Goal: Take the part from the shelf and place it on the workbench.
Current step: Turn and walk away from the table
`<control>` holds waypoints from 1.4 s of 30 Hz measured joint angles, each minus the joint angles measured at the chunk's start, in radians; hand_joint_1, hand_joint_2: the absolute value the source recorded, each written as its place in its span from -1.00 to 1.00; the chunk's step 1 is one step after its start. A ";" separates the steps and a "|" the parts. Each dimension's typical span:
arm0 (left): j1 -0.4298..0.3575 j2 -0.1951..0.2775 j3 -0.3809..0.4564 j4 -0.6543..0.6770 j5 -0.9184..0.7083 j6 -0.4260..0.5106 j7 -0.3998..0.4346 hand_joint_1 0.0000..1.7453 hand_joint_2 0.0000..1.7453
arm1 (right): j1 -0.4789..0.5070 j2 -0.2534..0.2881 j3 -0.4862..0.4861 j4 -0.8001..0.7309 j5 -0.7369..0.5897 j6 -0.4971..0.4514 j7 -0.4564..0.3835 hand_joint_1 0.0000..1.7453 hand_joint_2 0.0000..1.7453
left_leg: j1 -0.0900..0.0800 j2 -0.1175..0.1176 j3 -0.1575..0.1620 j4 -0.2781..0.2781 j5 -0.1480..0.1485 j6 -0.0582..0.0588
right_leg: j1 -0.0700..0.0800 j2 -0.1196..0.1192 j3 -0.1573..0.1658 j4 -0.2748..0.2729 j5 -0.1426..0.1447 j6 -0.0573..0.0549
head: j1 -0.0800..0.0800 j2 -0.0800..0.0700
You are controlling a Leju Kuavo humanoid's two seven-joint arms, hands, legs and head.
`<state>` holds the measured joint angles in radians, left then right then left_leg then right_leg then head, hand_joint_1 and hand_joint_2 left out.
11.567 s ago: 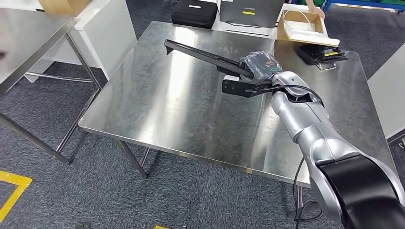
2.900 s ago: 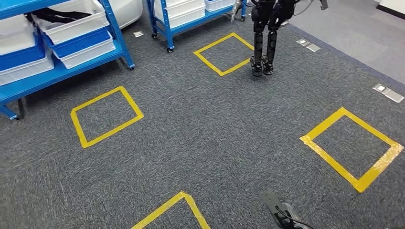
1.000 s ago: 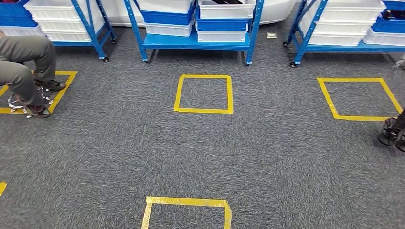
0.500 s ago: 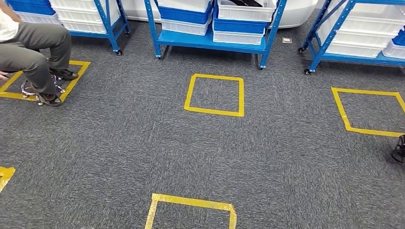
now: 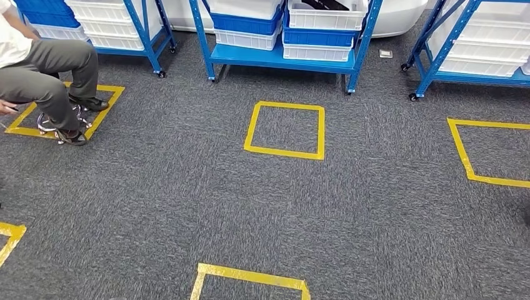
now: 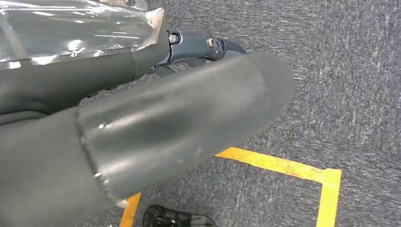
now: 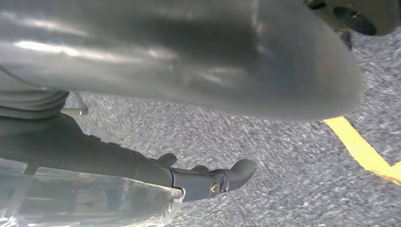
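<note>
Blue shelf racks (image 5: 278, 57) stand along the far side of the carpet, loaded with white and blue bins. One white bin (image 5: 325, 14) on the middle rack holds dark parts (image 5: 320, 4), seen only at the picture's top edge. My left hand (image 6: 179, 109) hangs over the carpet with its thick thumb and darker fingers (image 6: 208, 45) apart and nothing in it. My right hand (image 7: 198, 56) also hangs over the floor, its dark fingers (image 7: 213, 182) stretched out and holding nothing.
A person (image 5: 44, 69) sits on a stool at the left, feet on a yellow taped square (image 5: 69, 109). More yellow squares (image 5: 286, 130) mark the grey carpet. Another rack (image 5: 475, 44) stands at the right and one (image 5: 112, 25) at the left.
The camera has moved: I have turned from the steel workbench, where my right hand held the black part, to face the shelves. In the last second the view drifted slightly left.
</note>
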<state>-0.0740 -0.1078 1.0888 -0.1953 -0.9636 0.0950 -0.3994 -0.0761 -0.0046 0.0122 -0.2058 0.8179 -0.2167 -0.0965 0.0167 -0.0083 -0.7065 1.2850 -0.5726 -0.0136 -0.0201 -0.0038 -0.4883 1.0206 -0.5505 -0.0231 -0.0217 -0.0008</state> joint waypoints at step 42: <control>-0.001 0.002 -0.002 0.000 0.002 0.007 0.012 -1.00 -1.00 | -0.010 0.000 -0.019 0.008 0.008 -0.002 0.000 -1.00 -1.00 | -0.008 -0.004 0.051 -0.286 0.165 0.052 | 0.004 0.007 0.150 -0.042 -0.033 0.069 | -0.012 0.000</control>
<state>-0.0746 -0.1057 1.0872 -0.1956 -0.9620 0.1024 -0.3879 -0.0856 -0.0050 -0.0064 -0.1978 0.8261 -0.2182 -0.0960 0.0090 -0.0119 -0.6560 0.9990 -0.4077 0.0385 -0.0158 0.0036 -0.3386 0.9790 -0.5838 0.0457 -0.0335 -0.0012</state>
